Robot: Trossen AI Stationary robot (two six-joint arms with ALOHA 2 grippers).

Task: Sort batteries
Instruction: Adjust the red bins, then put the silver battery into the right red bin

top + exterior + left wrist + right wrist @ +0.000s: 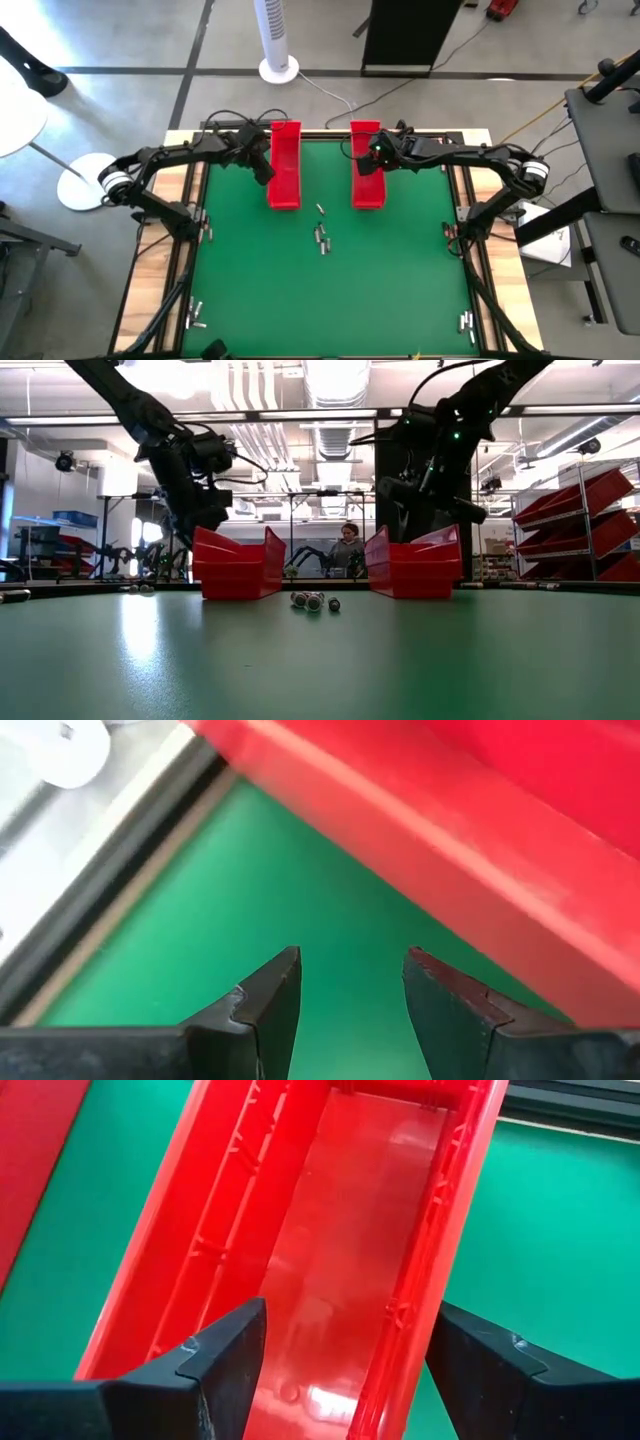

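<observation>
Lying loose at the centre of the high view, the batteries (pixel 321 233) cluster on the green mat (pixel 400 280), between and below two red trays (pixel 285 165). Right gripper (pixel 345 1355) hangs wide and empty over the right tray (pixel 350 1240); left gripper (pixel 350 1000), parted and empty, sits beside the left tray.

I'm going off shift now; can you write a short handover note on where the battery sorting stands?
Left end effector: open, empty, beside the left red tray.
Right end effector: open, empty, above the right red tray.
Batteries: a small cluster loose on the green mat between and in front of the trays.
Done: no battery shows in the visible part of the right tray.
Left: pick and sort the cluster.
</observation>
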